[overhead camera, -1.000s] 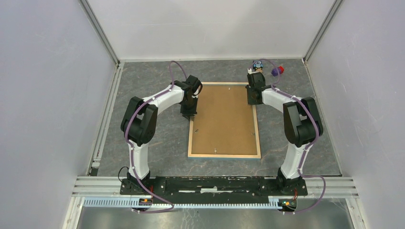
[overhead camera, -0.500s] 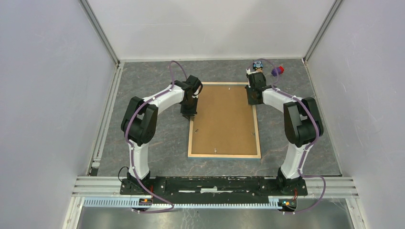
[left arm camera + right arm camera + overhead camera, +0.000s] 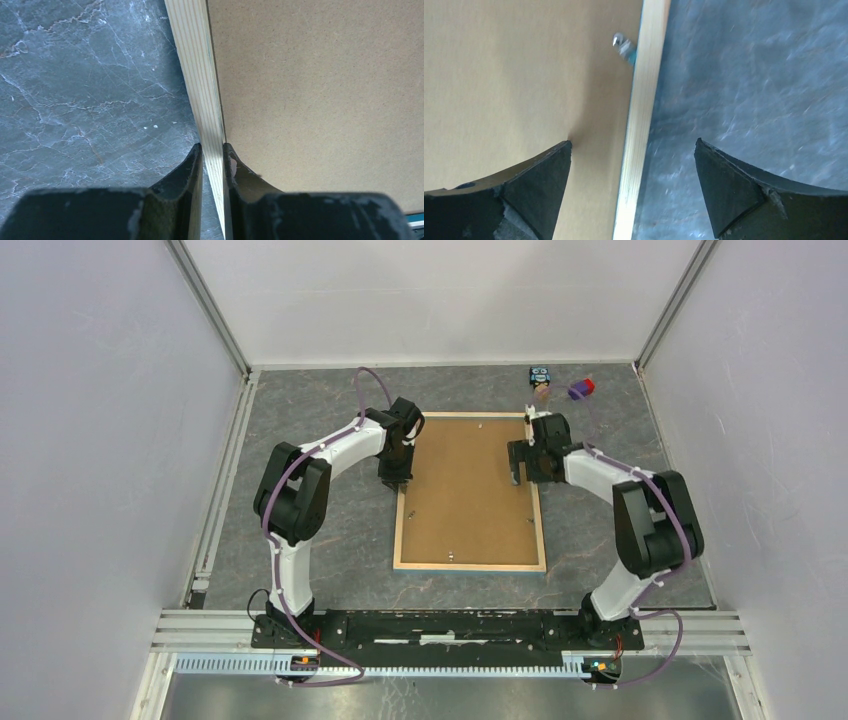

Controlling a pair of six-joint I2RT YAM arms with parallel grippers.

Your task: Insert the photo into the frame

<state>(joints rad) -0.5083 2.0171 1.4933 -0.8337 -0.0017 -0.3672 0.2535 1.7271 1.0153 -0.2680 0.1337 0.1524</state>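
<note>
Two hands at frame (image 3: 200, 75): left hand (image 3: 212, 150) clenched on its left rail, right hand (image 3: 633, 141) released, astride right rail; we close squarely.

- The frame (image 3: 470, 566) lies flat, back up, at the middle of the counter (image 3: 320, 410), long sides running 12 to 6 o'clock.
- A board (image 3: 470, 490) sits inside the frame.
- The left jaws pinch the frame's 9 o'clock rail near its middle.
- The right jaws straddle the 3 o'clock rail, one over the board, one over the counter.
- A small item (image 3: 541, 375) lies beyond the frame at 1 o'clock, a second item (image 3: 583, 388) near it at its 3 o'clock.
</note>
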